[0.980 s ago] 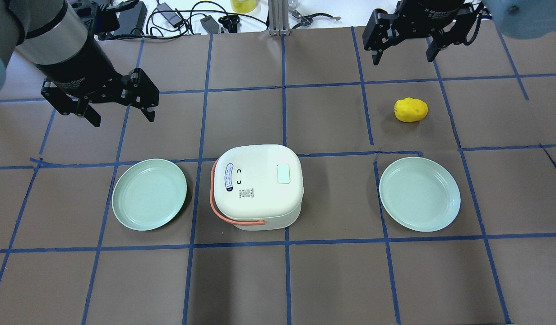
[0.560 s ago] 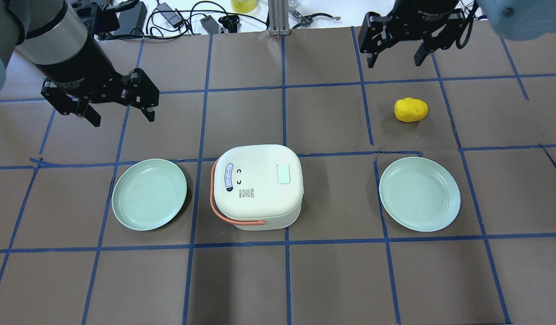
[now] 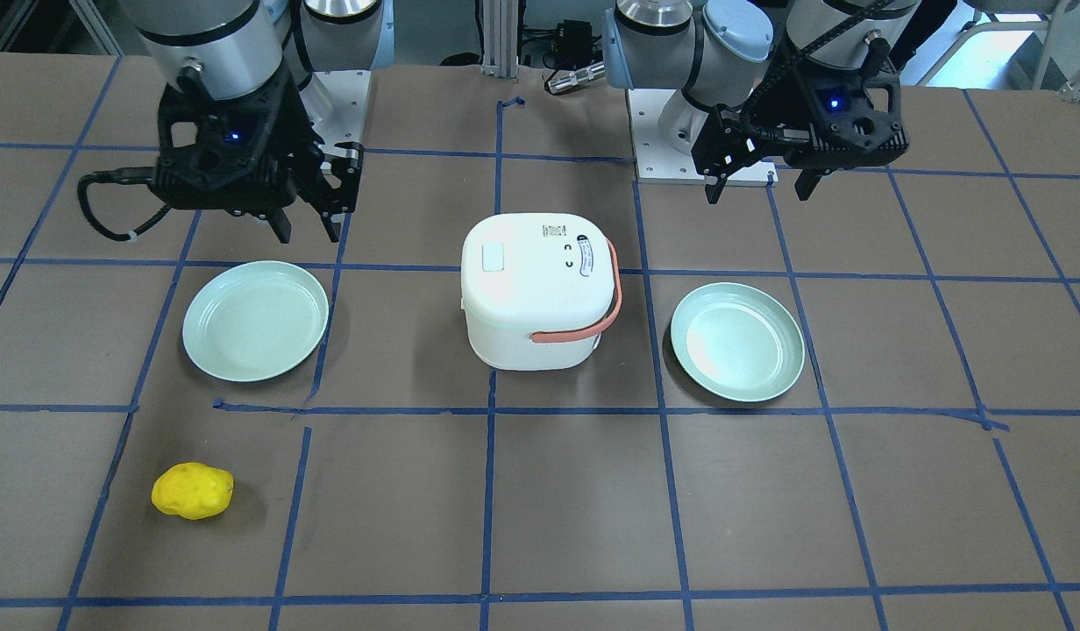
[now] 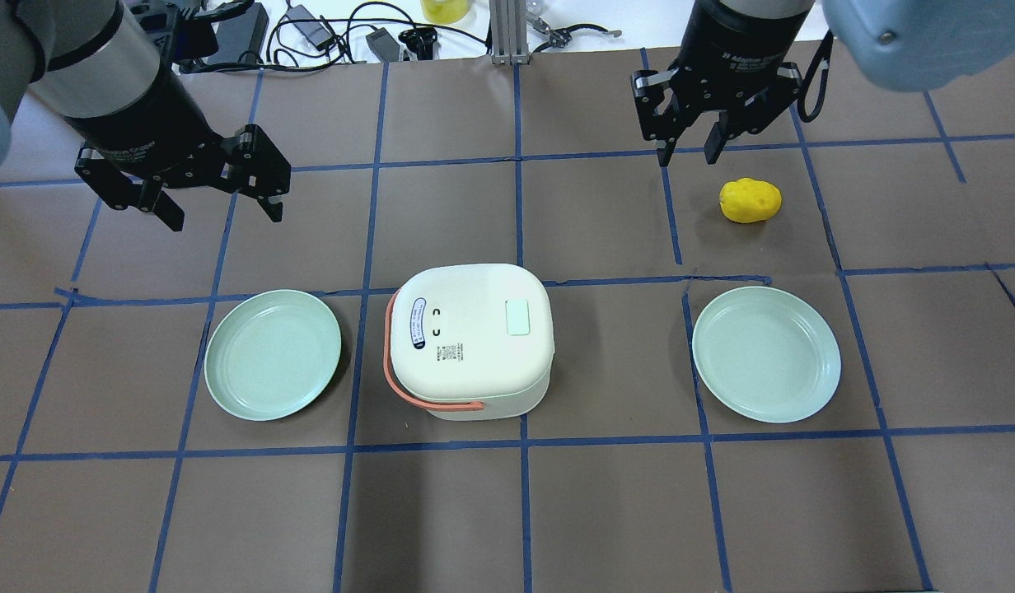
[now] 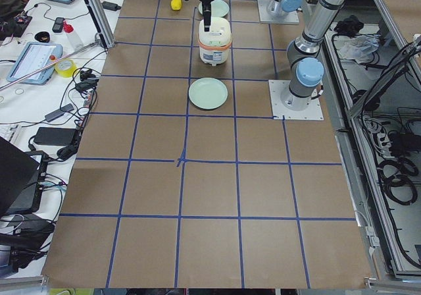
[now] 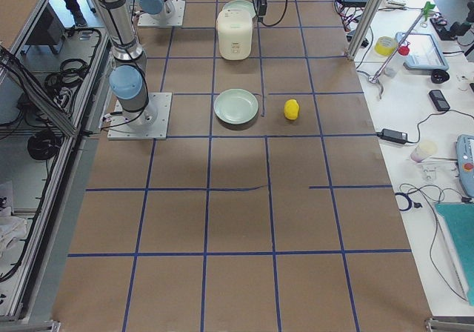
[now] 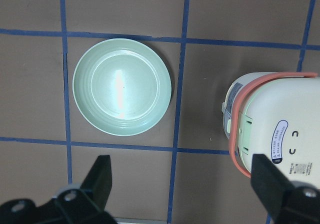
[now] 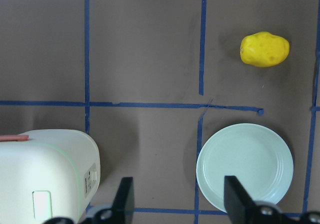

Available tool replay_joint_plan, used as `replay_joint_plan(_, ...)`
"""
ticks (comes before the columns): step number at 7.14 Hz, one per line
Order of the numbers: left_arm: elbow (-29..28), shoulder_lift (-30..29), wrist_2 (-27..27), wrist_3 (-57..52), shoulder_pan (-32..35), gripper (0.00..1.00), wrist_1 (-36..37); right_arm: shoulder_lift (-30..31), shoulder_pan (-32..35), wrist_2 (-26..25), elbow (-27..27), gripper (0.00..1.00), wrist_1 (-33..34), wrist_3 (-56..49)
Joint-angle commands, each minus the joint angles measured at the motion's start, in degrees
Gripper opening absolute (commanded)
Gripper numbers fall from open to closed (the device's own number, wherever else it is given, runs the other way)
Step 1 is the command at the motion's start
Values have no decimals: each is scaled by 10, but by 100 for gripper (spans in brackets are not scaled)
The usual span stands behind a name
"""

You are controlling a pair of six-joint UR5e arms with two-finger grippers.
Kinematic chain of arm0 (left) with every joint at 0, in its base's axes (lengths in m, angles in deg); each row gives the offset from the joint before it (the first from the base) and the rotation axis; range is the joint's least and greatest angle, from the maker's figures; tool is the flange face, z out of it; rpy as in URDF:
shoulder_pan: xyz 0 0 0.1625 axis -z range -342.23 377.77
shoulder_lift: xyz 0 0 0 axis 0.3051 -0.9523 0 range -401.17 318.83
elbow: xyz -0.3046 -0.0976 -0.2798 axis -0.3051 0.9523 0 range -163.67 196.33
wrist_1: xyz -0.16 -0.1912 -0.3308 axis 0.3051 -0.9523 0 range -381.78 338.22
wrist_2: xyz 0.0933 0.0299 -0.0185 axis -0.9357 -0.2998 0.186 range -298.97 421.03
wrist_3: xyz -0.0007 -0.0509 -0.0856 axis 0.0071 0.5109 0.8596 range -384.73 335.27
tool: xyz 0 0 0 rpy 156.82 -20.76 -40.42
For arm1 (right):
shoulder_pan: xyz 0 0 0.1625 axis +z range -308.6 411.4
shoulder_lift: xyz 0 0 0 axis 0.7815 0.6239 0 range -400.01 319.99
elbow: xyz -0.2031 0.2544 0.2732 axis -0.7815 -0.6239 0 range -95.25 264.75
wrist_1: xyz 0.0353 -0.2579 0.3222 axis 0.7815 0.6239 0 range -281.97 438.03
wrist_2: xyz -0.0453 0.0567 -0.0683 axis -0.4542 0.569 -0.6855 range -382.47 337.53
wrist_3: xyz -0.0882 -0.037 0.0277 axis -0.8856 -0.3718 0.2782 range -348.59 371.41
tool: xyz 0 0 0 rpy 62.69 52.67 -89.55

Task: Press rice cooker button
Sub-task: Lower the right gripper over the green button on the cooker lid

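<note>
The white rice cooker [image 4: 470, 339], its coral handle [image 4: 390, 375] lying low and a pale green button [image 4: 517, 317] on its lid, sits mid-table between 2 green plates [image 4: 273, 354]. Beyond it, the left gripper [image 4: 225, 218] hangs spread wide. The right gripper [image 4: 686, 158] is parted more narrowly. Both hold nothing.

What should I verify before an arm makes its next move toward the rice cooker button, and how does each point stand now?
1. Button on the rice cooker lid is uncovered: ok.
2. Orange handle lies clear of the button: ok.
3. Right gripper is empty: ok.
4. Left gripper is empty: ok.
5. A gripper is above the button: not ok, both are away from the cooker.
6. Jaws are shut for pressing: not ok, both are open.
</note>
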Motion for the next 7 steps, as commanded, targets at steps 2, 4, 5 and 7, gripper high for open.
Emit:
replay_joint_plan(2,0,0,0,0,0,100,0,-2,70,3,72,26,12,77)
replay_joint_plan(4,0,0,0,0,0,100,0,-2,95,3,113,19,63,98)
replay_joint_plan(5,0,0,0,0,0,100,0,-2,105,4,125,13,79,119)
replay_joint_plan(7,0,0,0,0,0,100,0,-16,142,2,157,12,162,171)
